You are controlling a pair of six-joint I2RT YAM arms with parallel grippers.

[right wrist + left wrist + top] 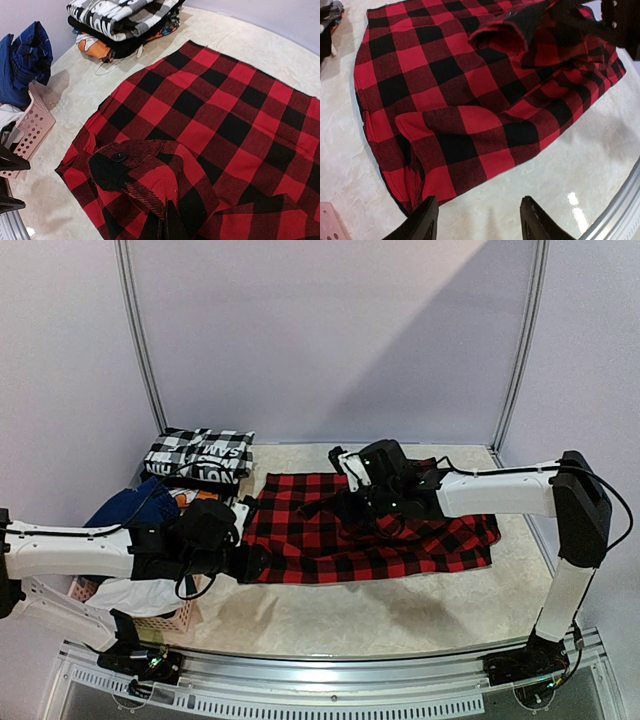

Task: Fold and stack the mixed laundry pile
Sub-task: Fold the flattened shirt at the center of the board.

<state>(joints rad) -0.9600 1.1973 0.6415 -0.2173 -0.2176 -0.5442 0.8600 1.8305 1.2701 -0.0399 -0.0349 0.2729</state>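
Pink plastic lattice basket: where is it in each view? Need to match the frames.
Top external: pink plastic lattice basket at bottom left.
Left wrist: only its corner, bottom left.
Right wrist: basket at left edge, mid-height.
Shared landmark: red-and-black plaid shirt, to its right in all three.

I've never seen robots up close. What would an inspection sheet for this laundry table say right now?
Surface: pale marbled tabletop, no spills seen.
Job's things: plaid shirt spread out, bunched at one side; folded stack at back left; blue garment and white garment heaped at the basket.
Clutter: pink basket at near left.
Grippers: left gripper open over the shirt's edge; right gripper shut on a fold of the shirt.
Cables: black cable along the right arm.
Surroundings: lilac walls, metal poles.
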